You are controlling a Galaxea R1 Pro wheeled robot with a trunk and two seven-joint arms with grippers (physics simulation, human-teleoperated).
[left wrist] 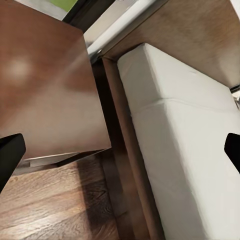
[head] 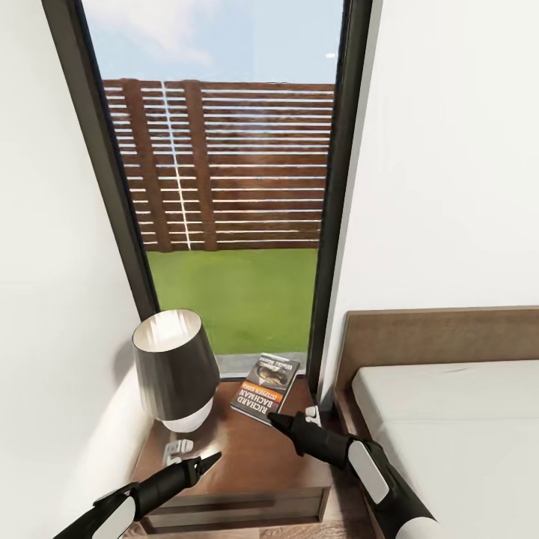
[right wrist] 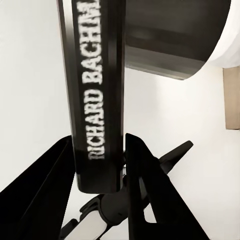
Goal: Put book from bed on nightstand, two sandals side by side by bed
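While above nightstand [head: 247, 457], book [head: 265, 387] btwn right jaws.

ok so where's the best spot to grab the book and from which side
Take the book by its near end, pinched across its thin thickness, coming from the front of the nightstand. The lamp crowds its left and the window is behind. The right gripper already straddles that end.

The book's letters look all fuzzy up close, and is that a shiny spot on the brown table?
In the right wrist view the book is so near the camera that its white letters blur. In the left wrist view a pale glare patch sits on the glossy nightstand. In the head view the lamp casts a soft shadow on the wall.
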